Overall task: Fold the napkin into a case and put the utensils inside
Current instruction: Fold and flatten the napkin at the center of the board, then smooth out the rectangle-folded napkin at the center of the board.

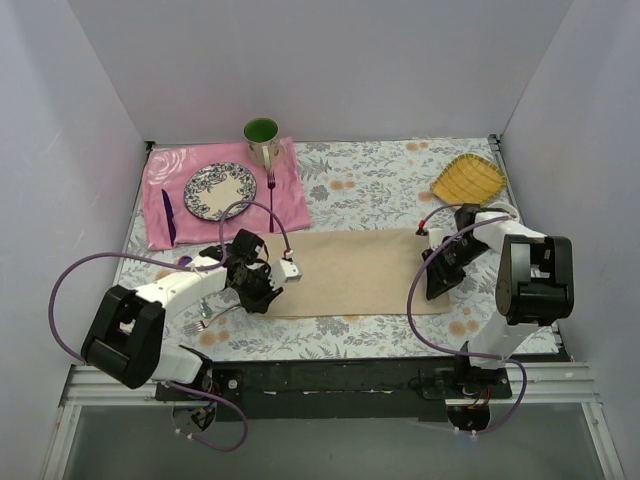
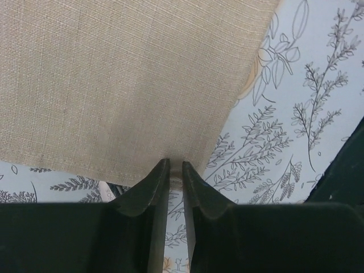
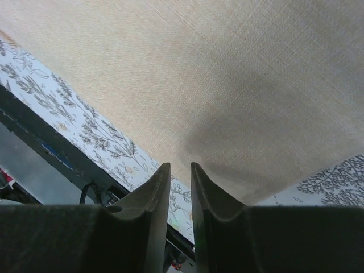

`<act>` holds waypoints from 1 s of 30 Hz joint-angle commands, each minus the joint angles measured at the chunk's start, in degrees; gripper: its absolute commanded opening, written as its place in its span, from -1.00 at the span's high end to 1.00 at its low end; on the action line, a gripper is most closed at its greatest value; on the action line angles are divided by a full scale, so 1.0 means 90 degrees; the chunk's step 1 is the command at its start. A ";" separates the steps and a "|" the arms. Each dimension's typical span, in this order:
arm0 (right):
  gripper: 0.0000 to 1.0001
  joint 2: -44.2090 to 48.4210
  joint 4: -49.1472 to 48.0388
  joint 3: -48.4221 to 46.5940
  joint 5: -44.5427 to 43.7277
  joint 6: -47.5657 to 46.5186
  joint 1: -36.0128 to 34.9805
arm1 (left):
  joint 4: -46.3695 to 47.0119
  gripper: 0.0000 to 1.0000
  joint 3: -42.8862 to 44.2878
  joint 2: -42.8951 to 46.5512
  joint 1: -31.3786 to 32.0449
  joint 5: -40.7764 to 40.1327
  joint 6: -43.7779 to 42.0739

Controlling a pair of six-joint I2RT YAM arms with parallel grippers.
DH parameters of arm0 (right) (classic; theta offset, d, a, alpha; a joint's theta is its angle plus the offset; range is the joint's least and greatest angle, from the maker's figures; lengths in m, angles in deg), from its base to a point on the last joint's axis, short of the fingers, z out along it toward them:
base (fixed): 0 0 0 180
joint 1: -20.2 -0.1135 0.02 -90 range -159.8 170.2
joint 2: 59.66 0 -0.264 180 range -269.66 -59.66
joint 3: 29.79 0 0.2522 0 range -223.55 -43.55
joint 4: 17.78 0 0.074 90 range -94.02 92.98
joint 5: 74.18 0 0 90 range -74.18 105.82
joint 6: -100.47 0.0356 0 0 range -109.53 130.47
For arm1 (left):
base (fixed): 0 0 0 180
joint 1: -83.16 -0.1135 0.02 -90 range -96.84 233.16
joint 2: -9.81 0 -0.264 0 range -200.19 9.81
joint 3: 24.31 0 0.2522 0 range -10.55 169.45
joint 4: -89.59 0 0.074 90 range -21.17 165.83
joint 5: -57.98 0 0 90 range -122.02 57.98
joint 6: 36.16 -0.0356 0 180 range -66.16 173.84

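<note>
The beige napkin (image 1: 360,270) lies flat as a wide oblong on the floral tablecloth. My left gripper (image 1: 268,297) sits at its near left corner, and in the left wrist view its jaws (image 2: 175,168) are slightly open at the hem of the napkin (image 2: 114,74). My right gripper (image 1: 437,290) is at the near right corner; its jaws (image 3: 180,168) stand narrow with the edge of the napkin (image 3: 227,74) between the tips. The spoon's purple bowl (image 1: 185,262) peeks out behind my left arm. The small pale fork (image 1: 204,324) lies in front of that arm.
A pink mat (image 1: 290,205) at the back left carries a patterned plate (image 1: 219,190), a green cup (image 1: 262,140), a purple fork (image 1: 271,190) and a dark purple utensil (image 1: 168,215). A yellow woven dish (image 1: 468,178) sits at the back right. Walls enclose three sides.
</note>
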 commanded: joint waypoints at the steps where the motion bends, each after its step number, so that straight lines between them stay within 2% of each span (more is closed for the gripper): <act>1: 0.40 0.0356 0.0674 -0.0843 0.0498 -0.0705 0.0080 | -0.0413 0.68 0.0303 0.0545 0.0020 0.0321 -0.0451; 4: 0.29 0.0376 0.0432 -0.1721 0.0442 -0.0705 0.0109 | -0.0415 0.66 0.0967 0.0536 -0.0010 0.0848 0.0279; 6: 0.15 0.0337 0.0120 -0.2063 0.0237 -0.0637 0.0109 | -0.0269 0.55 0.1203 0.0390 -0.0029 0.1121 0.0844; 7: -0.01 0.0260 -0.0240 -0.2316 0.0033 -0.0627 0.0109 | -0.0046 0.49 0.1282 0.0341 -0.0039 0.1190 0.1051; 9: -0.18 0.0142 -0.0506 -0.2523 -0.0154 -0.0724 0.0109 | 0.0209 0.33 0.1497 0.0186 -0.0078 0.1424 0.1635; 10: -0.35 0.0016 -0.0652 -0.2679 -0.0271 -0.0957 0.0109 | 0.0433 0.27 0.1555 0.0146 -0.0126 0.1512 0.1813; 12: -0.37 -0.0324 -0.0721 -0.2952 -0.0349 -0.1541 0.0109 | 0.0784 0.15 0.1789 -0.0029 -0.0505 0.1969 0.2484; 15: -0.37 -0.0571 -0.0907 -0.3070 -0.0282 -0.2031 0.0109 | 0.1079 0.14 0.1790 -0.0137 -0.0838 0.2352 0.2879; 20: -0.37 -0.1058 -0.0713 -0.3227 0.0138 -0.2794 0.0090 | 0.0797 0.14 0.1995 -0.0528 -0.1162 0.2636 0.2772; 25: -0.33 -0.1440 -0.0809 -0.3344 0.0051 -0.3186 0.0090 | 0.0709 0.14 0.2015 -0.0577 -0.1299 0.2656 0.2587; 30: -0.12 -0.1908 -0.0820 -0.3588 -0.0018 -0.3205 0.0090 | 0.0621 0.15 0.1898 -0.0558 -0.1299 0.2636 0.2440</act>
